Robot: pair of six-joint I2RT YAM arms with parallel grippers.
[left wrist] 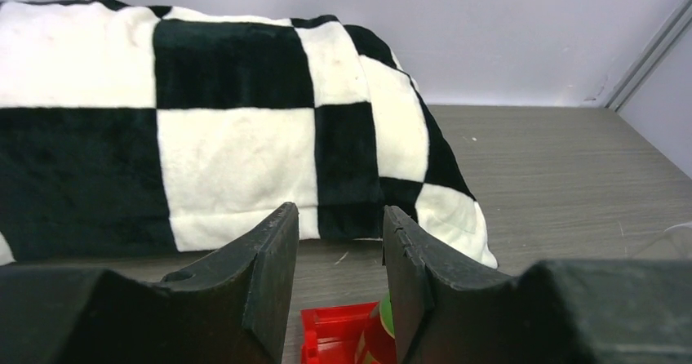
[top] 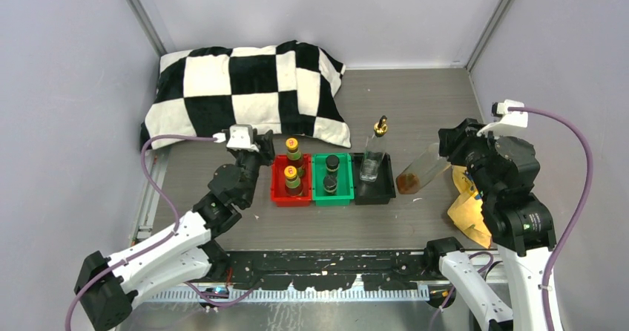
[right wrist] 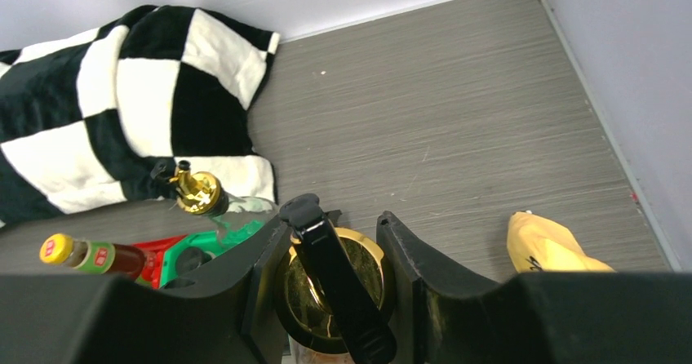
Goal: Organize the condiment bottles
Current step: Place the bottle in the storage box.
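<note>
Largest among the bottles are the two tall glass ones. The upright glass bottle (top: 371, 164) is stood in the black tray (top: 382, 190). The tilted glass bottle (top: 421, 172) is held just right of that tray, its gold pourer top (right wrist: 330, 286) pinched between the fingers of the right gripper (right wrist: 339, 233). It is judged stiff, smooth, weighty and breakable, and best gripped at the neck.

The reddish-brown bottles (top: 293, 179) are set in the red tray (top: 276, 194), and the short dark bottles (top: 331, 182) in the green tray (top: 317, 197). The left gripper (left wrist: 339, 217) is seen beside the red tray, fingers slightly parted around nothing.

Pale walls (top: 67, 86) enclose the space. The grey grained table (top: 415, 101) is shared with a checked pillow (top: 245, 86) and a crumpled yellow thing (top: 466, 208).
</note>
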